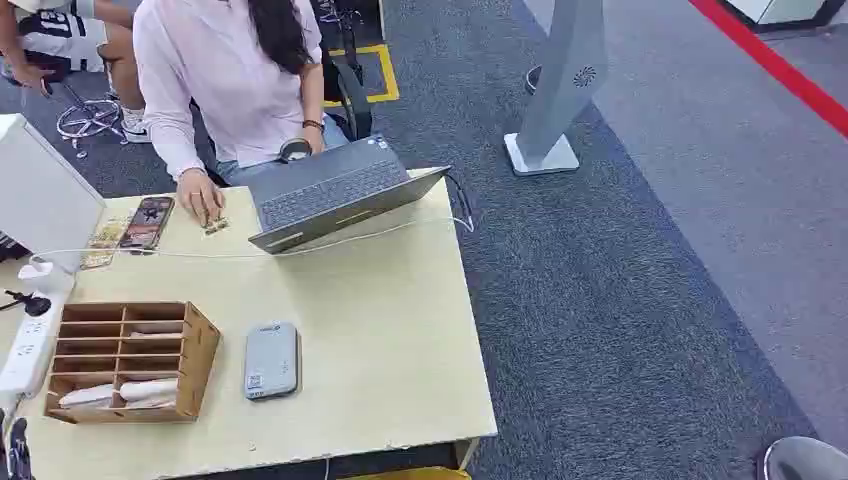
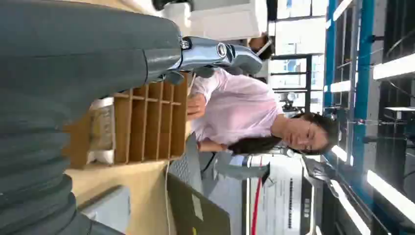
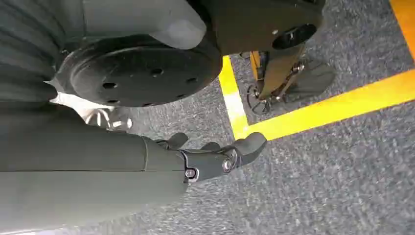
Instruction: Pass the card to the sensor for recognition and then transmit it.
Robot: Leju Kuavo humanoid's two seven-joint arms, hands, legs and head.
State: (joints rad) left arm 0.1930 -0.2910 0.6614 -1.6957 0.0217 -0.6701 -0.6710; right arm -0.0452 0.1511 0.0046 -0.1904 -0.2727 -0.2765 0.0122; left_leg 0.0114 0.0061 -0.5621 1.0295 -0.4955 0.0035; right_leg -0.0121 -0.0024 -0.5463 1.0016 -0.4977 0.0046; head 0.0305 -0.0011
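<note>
A wooden slotted rack stands at the table's front left, with white cards lying in its nearest slots. Just right of it lies the flat grey card sensor. My left hand hovers at the table's front left corner, short of the rack. In the left wrist view its fingers are spread and hold nothing, with the rack and a card just beyond, and the sensor to one side. My right hand hangs beside my body over the carpet, fingers loosely apart and empty.
A person in a pink shirt sits at the far side with a hand on the table beside a phone. An open laptop, a white cable, a power strip and a white box occupy the back and left. A grey kiosk stand rises on the carpet.
</note>
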